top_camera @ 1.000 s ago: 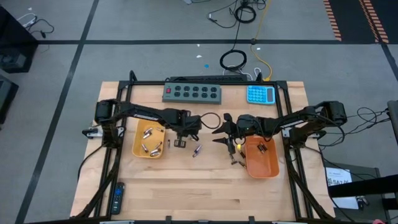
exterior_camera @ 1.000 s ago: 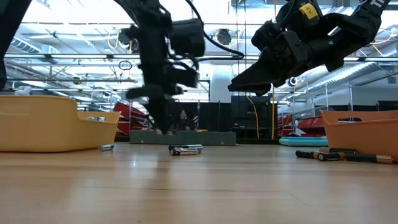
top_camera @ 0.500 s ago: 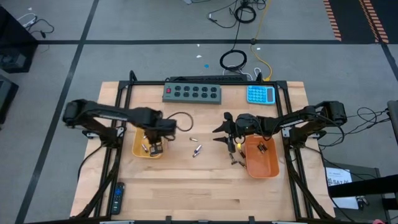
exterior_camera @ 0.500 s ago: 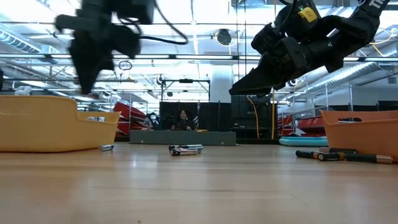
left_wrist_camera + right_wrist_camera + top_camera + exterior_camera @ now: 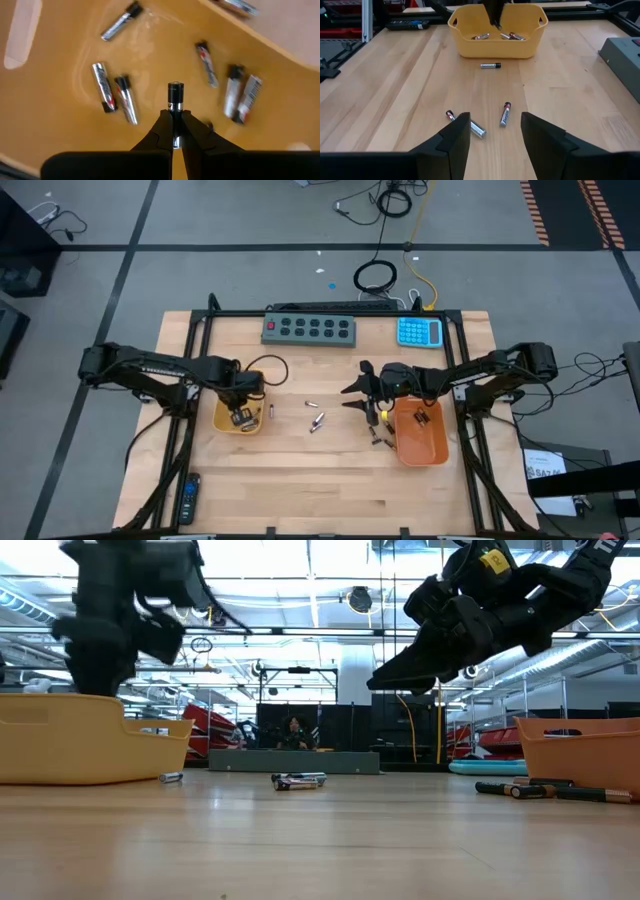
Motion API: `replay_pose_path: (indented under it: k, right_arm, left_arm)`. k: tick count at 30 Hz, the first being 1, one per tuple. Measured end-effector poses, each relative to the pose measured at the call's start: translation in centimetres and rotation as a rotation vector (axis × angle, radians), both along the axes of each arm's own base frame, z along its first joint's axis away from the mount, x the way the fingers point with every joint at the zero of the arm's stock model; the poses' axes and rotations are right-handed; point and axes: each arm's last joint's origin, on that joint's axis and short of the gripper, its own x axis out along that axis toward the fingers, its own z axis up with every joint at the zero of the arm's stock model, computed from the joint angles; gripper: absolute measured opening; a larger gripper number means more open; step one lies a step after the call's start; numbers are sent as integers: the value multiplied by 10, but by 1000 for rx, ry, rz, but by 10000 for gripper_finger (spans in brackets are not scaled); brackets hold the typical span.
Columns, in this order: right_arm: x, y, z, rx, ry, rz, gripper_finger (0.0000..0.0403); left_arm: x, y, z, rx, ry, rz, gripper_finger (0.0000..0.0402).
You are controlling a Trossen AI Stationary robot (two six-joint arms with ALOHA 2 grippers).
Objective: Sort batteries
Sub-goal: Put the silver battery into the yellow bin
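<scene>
Left pincer, clamped on a battery, hangs inside the yellow tray at the bench's nine o'clock; right pincer hovers apart near three o'clock.

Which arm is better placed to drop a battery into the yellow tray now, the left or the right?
Left. The left gripper is shut on a battery directly above the yellow tray. The right gripper is open and empty, hovering near the orange tray.
</scene>
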Motion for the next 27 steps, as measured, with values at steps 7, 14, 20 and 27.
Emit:
replay_pose_path:
  k: [7,14,20,27]
  right_arm:
    - [1,5,1,27,-9,8,166]
    - [1,11,0,41,2,19,166]
    - [0,11,-3,48,32,6,166]
    - [0,10,-4,41,37,-13,166]
  left_arm:
    - [2,27,-25,5,14,103,17]
    - [7,47,-37,16,24,112,18]
    - [8,51,-43,14,49,108,46]
    - [10,50,-43,16,45,97,105]
